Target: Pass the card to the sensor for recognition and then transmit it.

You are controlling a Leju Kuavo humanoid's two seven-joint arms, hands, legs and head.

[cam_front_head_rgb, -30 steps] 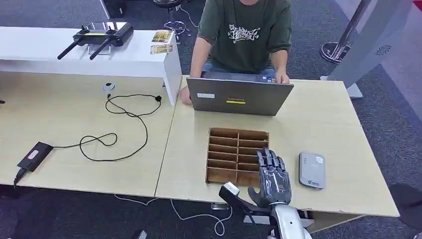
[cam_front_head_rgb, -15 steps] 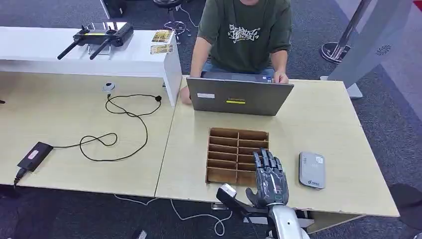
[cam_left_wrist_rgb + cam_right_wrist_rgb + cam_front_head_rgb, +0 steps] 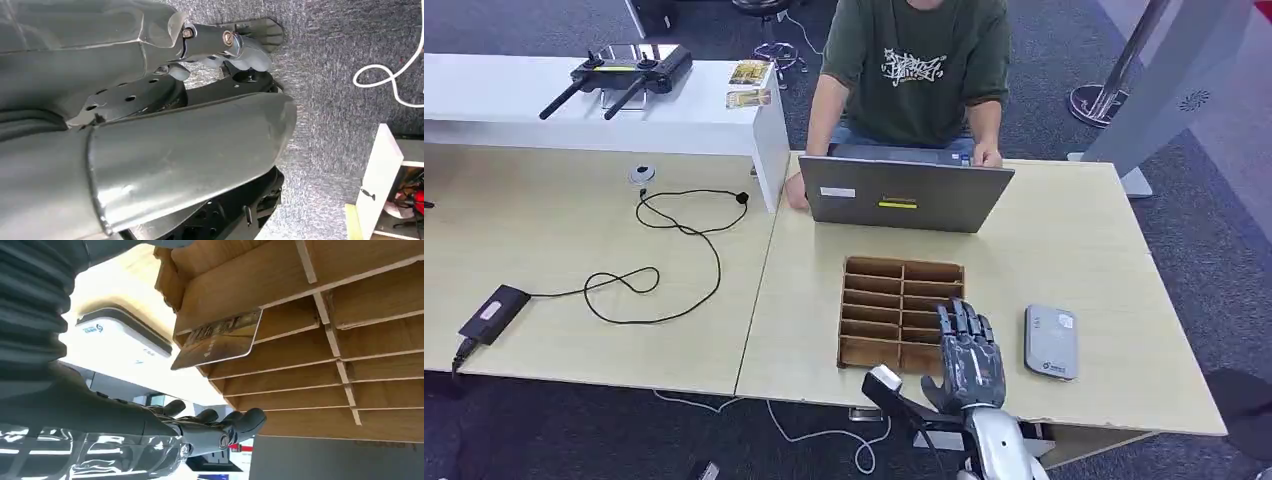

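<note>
The robot's right hand, fingers spread and holding nothing, hovers over the brown wooden slotted card rack, probably to reach the gold-brown plastic card standing tilted in a near slot (beside the flat grey card sensor). The left hand I cannot tell. Pale wooden table, grey carpet, a person behind a grey laptop

Gold card stands tilted in a wooden organizer slot, beside grey sensor
</note>
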